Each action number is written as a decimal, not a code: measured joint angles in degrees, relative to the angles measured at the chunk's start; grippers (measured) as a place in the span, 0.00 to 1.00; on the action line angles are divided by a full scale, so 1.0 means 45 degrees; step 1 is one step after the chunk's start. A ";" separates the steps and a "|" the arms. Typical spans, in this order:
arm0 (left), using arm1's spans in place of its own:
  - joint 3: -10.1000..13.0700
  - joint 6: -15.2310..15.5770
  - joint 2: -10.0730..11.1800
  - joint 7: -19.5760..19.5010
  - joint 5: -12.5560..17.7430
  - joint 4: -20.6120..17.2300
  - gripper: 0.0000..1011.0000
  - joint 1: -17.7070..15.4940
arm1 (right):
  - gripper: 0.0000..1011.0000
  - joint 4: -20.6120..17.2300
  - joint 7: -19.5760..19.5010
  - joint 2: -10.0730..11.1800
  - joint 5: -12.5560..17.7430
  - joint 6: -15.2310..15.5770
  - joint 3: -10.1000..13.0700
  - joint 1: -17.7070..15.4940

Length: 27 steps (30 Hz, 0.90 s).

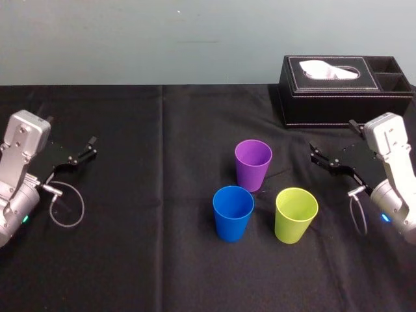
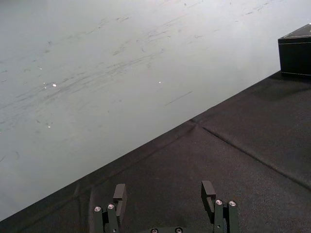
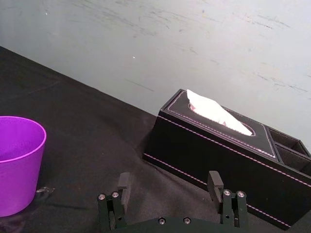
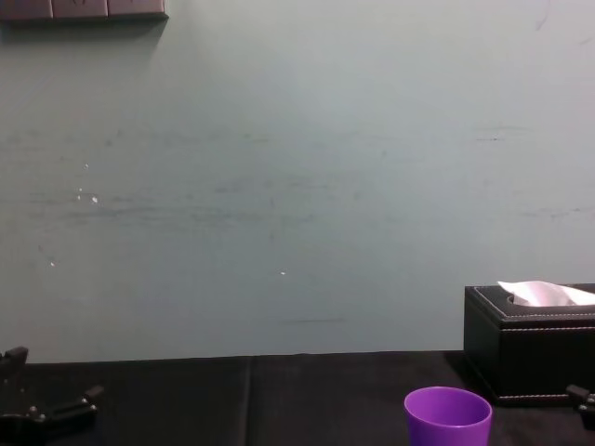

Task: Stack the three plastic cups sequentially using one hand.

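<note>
Three upright tumblers, the yellow-green cup [image 1: 296, 214], purple cup [image 1: 253, 164] and blue cup [image 1: 233, 212], sit just left of the right gripper [image 1: 333, 140], fingers spread and empty; the left gripper [image 1: 81, 155], likewise spread, is well apart.

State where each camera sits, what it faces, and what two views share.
Left wrist: on left arm, facing wall past open left hand.
Right wrist: on right arm, facing tissue box, purple cup; open right hand.
Head: high, looking down at blue cup, yellow-green cup, both hands.
Chest: low, looking across; shares purple cup, tissue box with right wrist.
</note>
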 joint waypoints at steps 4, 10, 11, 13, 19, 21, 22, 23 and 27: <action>0.0000 0.0000 0.0000 0.0000 0.0000 0.0000 1.00 0.0000 | 0.99 -0.0079 0.0187 -0.0033 0.0150 -0.0066 0.0250 -0.0179; 0.0000 0.0000 0.0000 0.0000 0.0000 0.0000 1.00 0.0000 | 0.99 -0.0654 0.0773 0.0200 0.0833 -0.0350 0.0828 -0.0776; 0.0000 0.0000 0.0000 0.0000 0.0000 0.0000 1.00 0.0000 | 0.99 -0.0898 0.0934 0.0305 0.1032 -0.0430 0.0997 -0.0984; 0.0000 0.0000 0.0000 0.0000 0.0000 0.0000 1.00 0.0000 | 0.99 -0.1320 0.1172 0.0518 0.1271 -0.0530 0.1237 -0.1336; -0.0001 0.0000 0.0000 0.0000 0.0000 0.0000 1.00 -0.0001 | 0.99 -0.2319 0.1537 0.1060 0.1476 -0.0587 0.1684 -0.2234; 0.0000 0.0000 0.0000 0.0000 0.0000 0.0000 1.00 -0.0001 | 0.99 -0.2716 0.1700 0.1289 0.1586 -0.0634 0.1864 -0.2660; -0.0001 0.0000 0.0000 0.0000 0.0000 0.0000 1.00 -0.0001 | 0.99 -0.2833 0.1761 0.1364 0.1638 -0.0660 0.1935 -0.2803; 0.0000 0.0000 0.0000 0.0000 0.0000 0.0000 1.00 -0.0001 | 0.99 -0.3097 0.1856 0.1521 0.1730 -0.0710 0.2097 -0.3130; 0.0000 -0.0001 0.0000 0.0000 -0.0001 0.0000 1.00 -0.0001 | 0.99 -0.3668 0.2038 0.1860 0.1902 -0.0845 0.2486 -0.3857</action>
